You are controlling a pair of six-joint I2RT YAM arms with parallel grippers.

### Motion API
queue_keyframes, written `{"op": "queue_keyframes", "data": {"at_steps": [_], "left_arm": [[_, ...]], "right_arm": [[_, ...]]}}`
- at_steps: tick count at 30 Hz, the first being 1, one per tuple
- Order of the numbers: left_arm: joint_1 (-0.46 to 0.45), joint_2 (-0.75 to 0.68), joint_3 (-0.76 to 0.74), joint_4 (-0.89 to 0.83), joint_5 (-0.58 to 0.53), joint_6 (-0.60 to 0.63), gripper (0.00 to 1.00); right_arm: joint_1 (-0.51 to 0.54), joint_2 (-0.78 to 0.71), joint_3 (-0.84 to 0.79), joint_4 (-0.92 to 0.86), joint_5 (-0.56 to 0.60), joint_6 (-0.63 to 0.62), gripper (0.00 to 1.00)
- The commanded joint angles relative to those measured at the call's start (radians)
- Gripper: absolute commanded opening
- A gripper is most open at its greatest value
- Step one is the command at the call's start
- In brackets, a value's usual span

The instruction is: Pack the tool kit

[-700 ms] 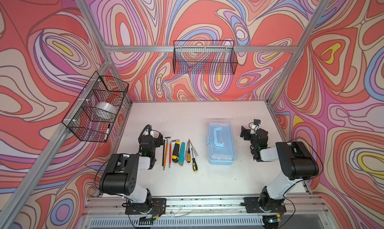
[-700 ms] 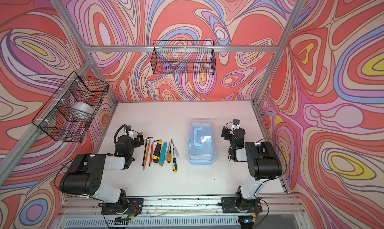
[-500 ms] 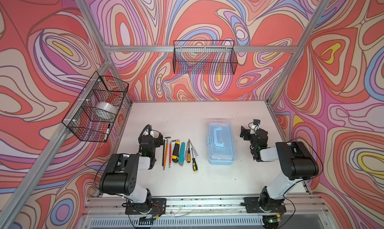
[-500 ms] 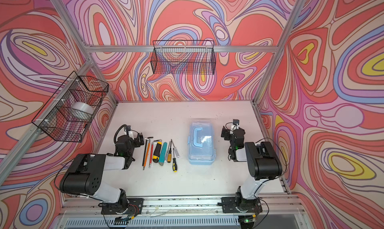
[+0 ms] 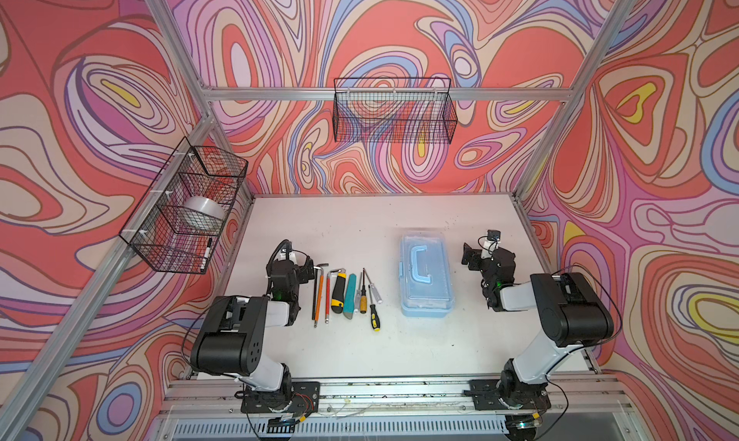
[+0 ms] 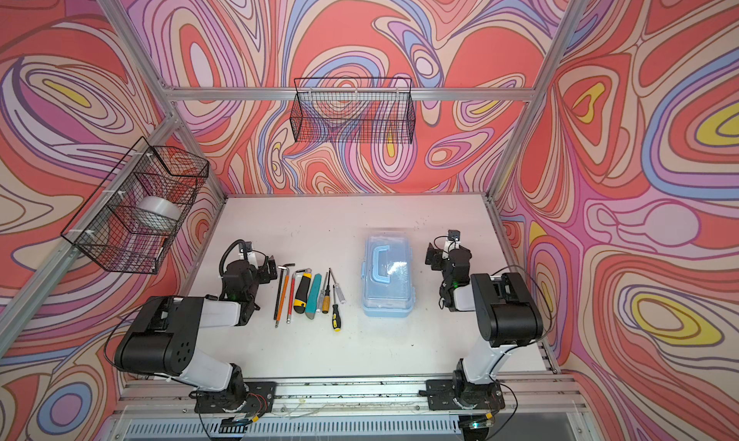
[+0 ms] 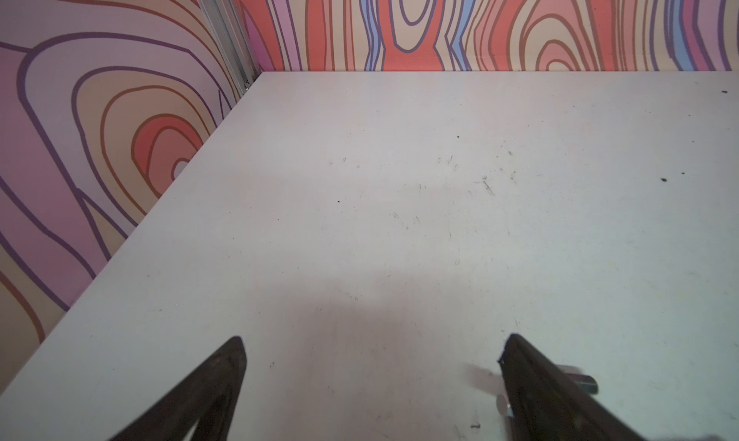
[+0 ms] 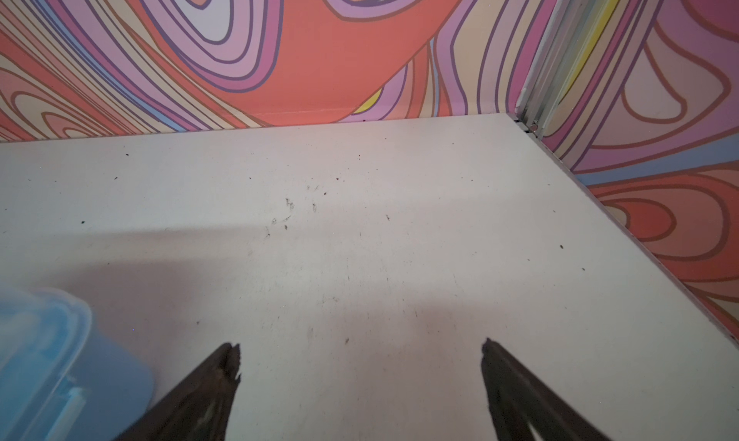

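The rectangular light-blue plastic box (image 5: 426,287), clear-lidded, lies lengthwise toward the back wall (image 5: 280,147); left gripper (image 7: 374,339) and right gripper (image 8: 360,345) stand spread, empty.

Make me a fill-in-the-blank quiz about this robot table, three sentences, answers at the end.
1. The small light-blue plastic box with the clear lid is ___.
2. The left tool and the right tool both stand ___, holding nothing.
3. In both top views, the black wire basket holding the silver roll hangs on the ___ wall.
Answers: closed; open; left.
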Motion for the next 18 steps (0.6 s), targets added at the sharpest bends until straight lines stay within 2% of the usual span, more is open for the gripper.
{"op": "queue_keyframes", "data": {"at_steps": [1, 12, 13, 14, 15, 17, 18], "left_arm": [[0.0, 0.004, 0.017, 0.001, -0.007, -0.004, 1.0], [-0.007, 0.0, 0.013, 0.01, -0.012, 0.001, 1.0], [-0.013, -0.005, 0.021, -0.012, -0.018, 0.01, 1.0], [-0.016, -0.012, 0.019, -0.001, -0.023, 0.015, 1.0], [-0.037, -0.049, 0.041, -0.076, -0.073, 0.024, 1.0], [-0.086, -0.125, 0.118, -0.271, -0.211, 0.031, 1.0], [-0.104, -0.147, 0.137, -0.3, -0.259, 0.041, 1.0]], "right_arm": [[-0.003, 0.001, -0.002, 0.003, -0.01, 0.005, 0.98], [-0.003, -0.002, -0.005, 0.007, -0.009, 0.005, 0.98], [0.004, -0.022, -0.001, -0.006, 0.046, 0.008, 0.98], [0.018, -0.074, 0.037, -0.114, 0.137, 0.021, 0.98], [0.021, -0.142, 0.103, -0.29, 0.193, 0.043, 0.98], [0.021, -0.254, 0.195, -0.488, 0.23, 0.107, 0.98], [0.021, -0.297, 0.235, -0.564, 0.216, 0.122, 0.98]]}}
